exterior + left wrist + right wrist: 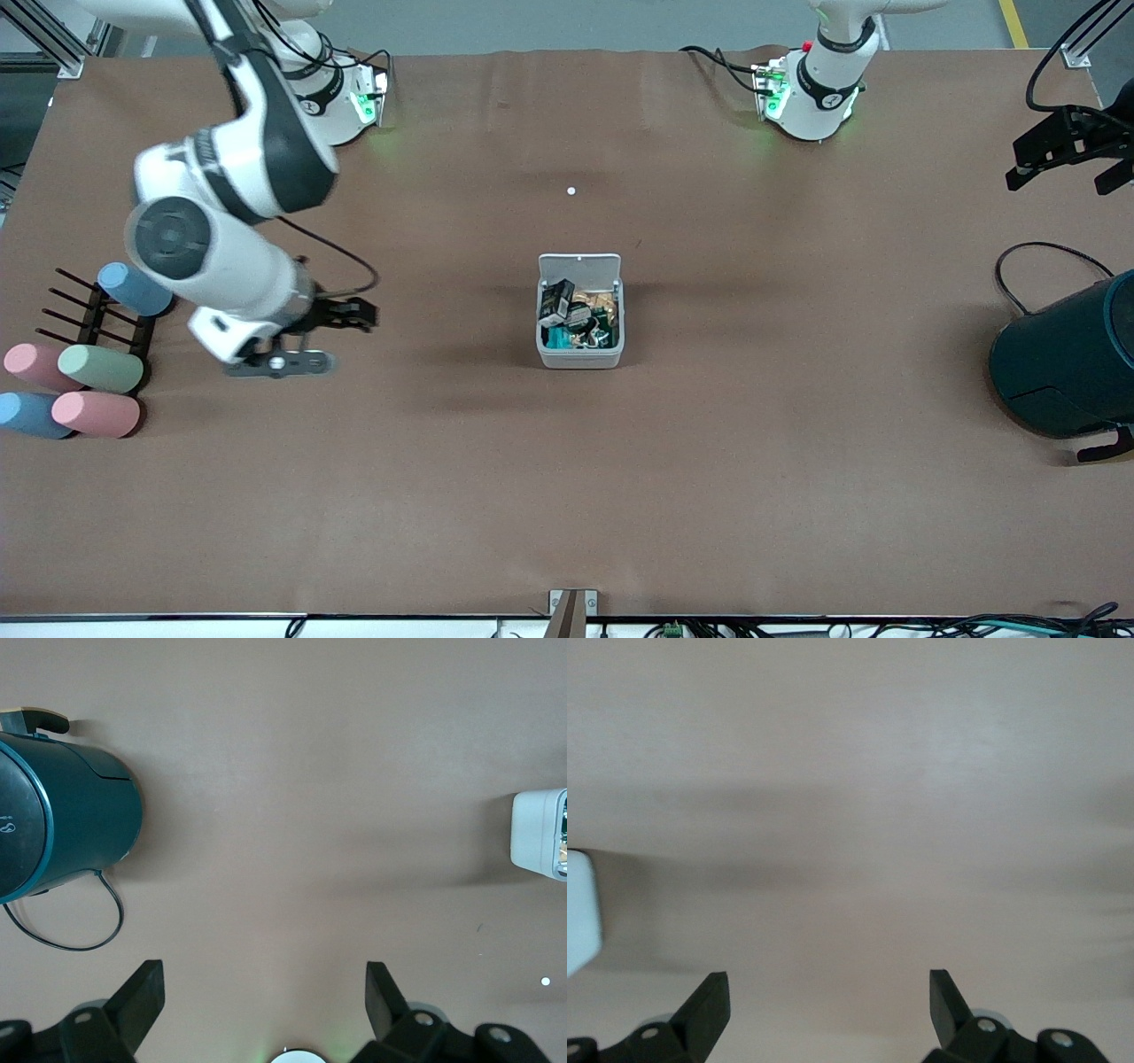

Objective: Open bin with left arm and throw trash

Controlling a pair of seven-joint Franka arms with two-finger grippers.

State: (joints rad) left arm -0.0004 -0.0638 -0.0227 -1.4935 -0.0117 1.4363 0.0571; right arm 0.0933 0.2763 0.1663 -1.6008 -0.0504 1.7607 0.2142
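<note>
small items in white box, mid-table

Bare tabletop [567,496] rings the white box, whose lid stands open. A rack [89,323] with cylinders [97,414] crowds the right arm's end, the teal bin [1067,363] the left's.

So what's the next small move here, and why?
Probably just retreat the right gripper toward its base and stop: the bin stands shut, no trash seen on the table, and both grippers are open and empty, the left gripper waiting at its end.

White arms, black joints, black tools
</note>
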